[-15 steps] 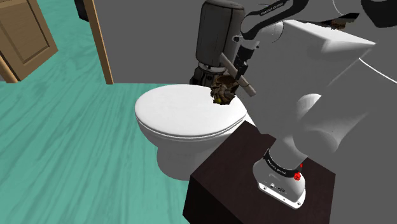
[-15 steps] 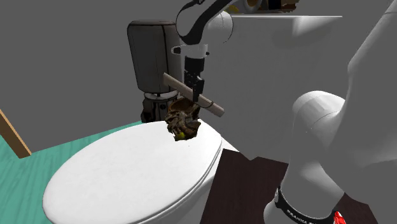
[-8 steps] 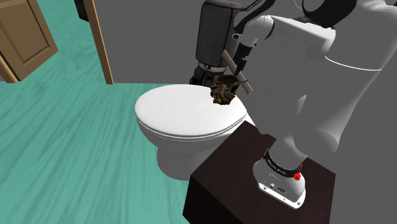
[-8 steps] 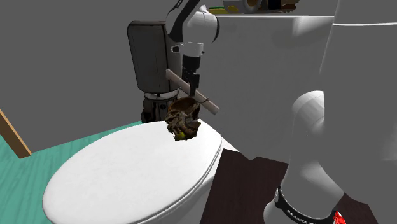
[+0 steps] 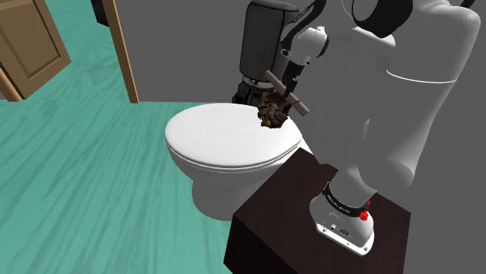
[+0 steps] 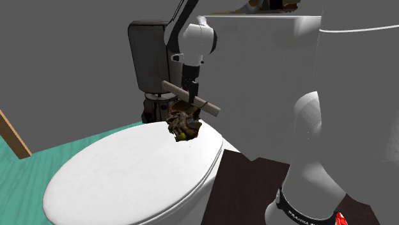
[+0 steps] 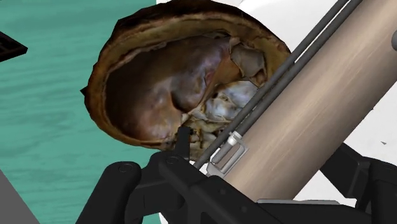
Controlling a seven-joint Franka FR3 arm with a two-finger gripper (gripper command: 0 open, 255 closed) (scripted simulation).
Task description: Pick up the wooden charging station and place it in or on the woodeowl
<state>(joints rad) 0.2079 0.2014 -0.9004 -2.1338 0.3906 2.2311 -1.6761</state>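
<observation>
We see the black two-finger gripper (image 6: 190, 96) clamped on the long pale-tan wooden charging bar (image 6: 210, 107), grey metal rails along one side. It is tilted just above the rough dark-brown hollow bowl (image 6: 183, 125) at the white toilet lid's (image 6: 128, 172) back edge.

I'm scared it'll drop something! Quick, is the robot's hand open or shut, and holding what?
Gripper: shut on the wooden charging station, held over the brown bowl.
</observation>
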